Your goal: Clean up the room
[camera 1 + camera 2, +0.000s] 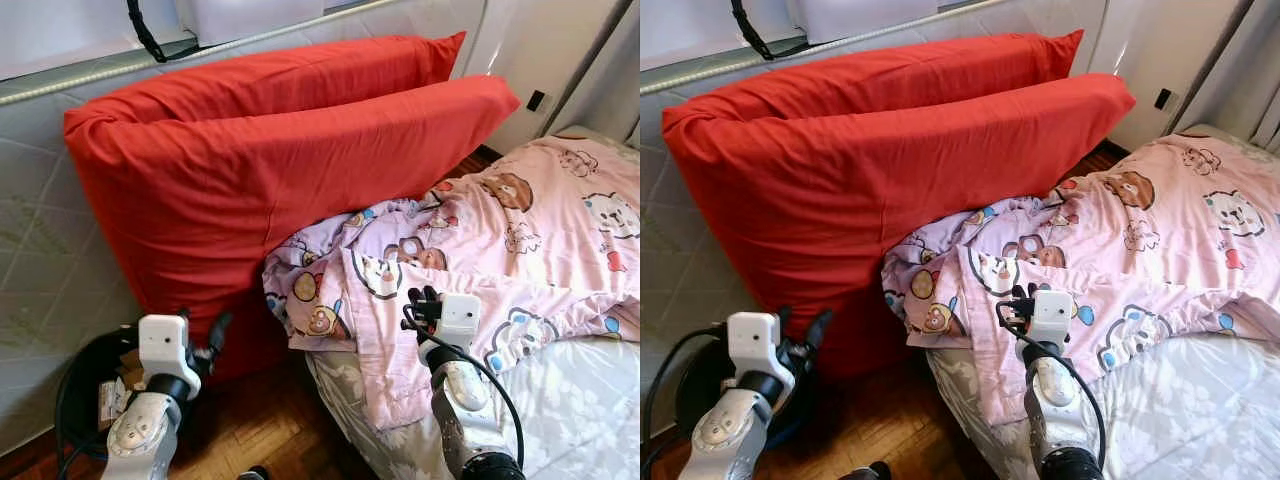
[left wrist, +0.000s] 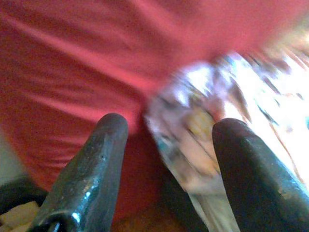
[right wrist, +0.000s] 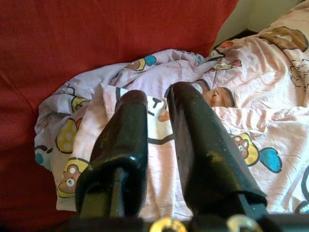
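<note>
Pink cartoon-printed cotton quilt (image 1: 520, 240) is lying bunched on the bed against a big red folded mattress. Right claw (image 1: 424, 300), fingers nearly pressed together, is hovering over its fold; left claw (image 1: 205, 345) is spread wide near the folded mattress. A shallow pinch risks slipping off the fabric.

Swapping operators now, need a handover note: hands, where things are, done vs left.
Left hand: open, empty, low beside the bed, in front of the big red folded mattress.
Right hand: fingers close together with nothing visibly between them, hovering over the pink cartoon-print quilt.
Things: the folded red mattress leans against the padded white wall, its lower edge off the bed. The quilt lies crumpled on the bed, one bunched corner pushed against the red mattress and hanging over the grey floral mattress sheet.
Done: nothing evident.
Left: spread the quilt, set the red mattress on the bed.
</note>
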{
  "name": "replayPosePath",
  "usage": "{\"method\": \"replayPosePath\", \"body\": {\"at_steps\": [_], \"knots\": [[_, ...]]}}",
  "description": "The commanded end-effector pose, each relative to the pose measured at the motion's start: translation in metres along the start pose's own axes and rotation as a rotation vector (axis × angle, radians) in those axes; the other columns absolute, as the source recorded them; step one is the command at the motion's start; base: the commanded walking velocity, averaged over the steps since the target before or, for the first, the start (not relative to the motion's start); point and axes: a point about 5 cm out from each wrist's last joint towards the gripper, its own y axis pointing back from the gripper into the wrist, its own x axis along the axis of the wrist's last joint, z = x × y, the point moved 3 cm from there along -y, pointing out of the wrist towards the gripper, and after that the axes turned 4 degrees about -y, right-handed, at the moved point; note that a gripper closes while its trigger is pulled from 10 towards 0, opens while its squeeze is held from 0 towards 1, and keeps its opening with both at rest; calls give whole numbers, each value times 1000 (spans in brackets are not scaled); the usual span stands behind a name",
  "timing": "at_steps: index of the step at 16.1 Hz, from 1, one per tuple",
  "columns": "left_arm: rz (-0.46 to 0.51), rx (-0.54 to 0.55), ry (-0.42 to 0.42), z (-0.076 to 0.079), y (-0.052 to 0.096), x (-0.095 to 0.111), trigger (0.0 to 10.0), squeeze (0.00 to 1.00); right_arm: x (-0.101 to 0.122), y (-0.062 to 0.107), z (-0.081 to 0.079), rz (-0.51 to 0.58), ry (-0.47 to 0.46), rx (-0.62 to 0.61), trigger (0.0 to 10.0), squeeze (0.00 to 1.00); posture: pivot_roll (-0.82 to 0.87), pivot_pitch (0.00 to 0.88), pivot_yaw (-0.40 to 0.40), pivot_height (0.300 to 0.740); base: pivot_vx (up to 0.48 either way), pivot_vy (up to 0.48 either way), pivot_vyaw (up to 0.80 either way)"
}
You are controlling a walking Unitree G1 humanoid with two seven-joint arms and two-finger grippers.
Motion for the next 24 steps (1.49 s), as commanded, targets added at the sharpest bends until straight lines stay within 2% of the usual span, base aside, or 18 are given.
{"method": "replayPosePath", "body": {"at_steps": [1,2,3,4,5,6,8,9,11,12,13,14,17,18,21,24], "knots": [[-71,-179,-47,16,7,-8,10000,0,1,1,0,5,5,8,10000,0,117,125,-46,740,0,0,0],[-117,-258,-119,17,13,-13,10000,0,1,0,0,4,5,10,10000,0,118,128,-47,740,0,0,0],[-145,-280,-188,13,17,-15,10000,0,2,0,0,4,5,11,10000,0,118,130,-47,740,0,0,0],[-213,-301,-352,-1,22,-23,10000,0,2,0,0,4,6,11,10000,0,118,132,-48,740,0,0,0],[-255,-297,-454,-9,24,-28,10000,0,2,0,0,3,6,11,10000,0,120,133,-48,740,0,0,0],[-270,-295,-483,-12,24,-29,10000,0,2,0,0,3,6,12,10000,0,119,133,-48,740,0,0,0],[-289,-47,-615,-52,15,-21,10000,0,2,0,0,2,6,15,10000,0,117,135,-51,740,0,0,0],[-282,7,-617,-58,14,-19,10000,0,2,0,0,2,6,15,10000,0,116,135,-52,740,0,0,0],[-189,230,-535,-73,7,1,10000,0,2,0,0,3,8,19,10000,0,112,137,-53,740,0,0,0],[-120,332,-416,-79,4,12,10000,0,3,-1,0,7,8,19,10000,0,112,138,-56,740,0,0,0],[-26,339,-275,-72,0,23,10000,0,4,-1,-1,8,8,20,10000,0,112,139,-57,740,0,0,0],[152,312,-48,-54,-10,47,10000,0,7,-2,-3,17,19,34,10000,0,113,140,-58,740,0,0,0],[130,227,-15,-27,-17,38,10000,0,9,-3,-5,25,27,40,10000,0,105,138,-57,740,0,0,0],[125,225,-3,-23,-17,35,10000,0,9,-4,-6,27,41,49,10000,0,104,138,-57,740,0,0,0],[132,224,15,-24,-15,36,10000,0,7,-4,-6,8,45,46,10000,0,109,141,-58,740,0,0,0],[132,217,14,-23,-15,35,10000,0,4,-3,-9,-7,49,56,10000,0,110,140,-57,716,0,0,0]]}}
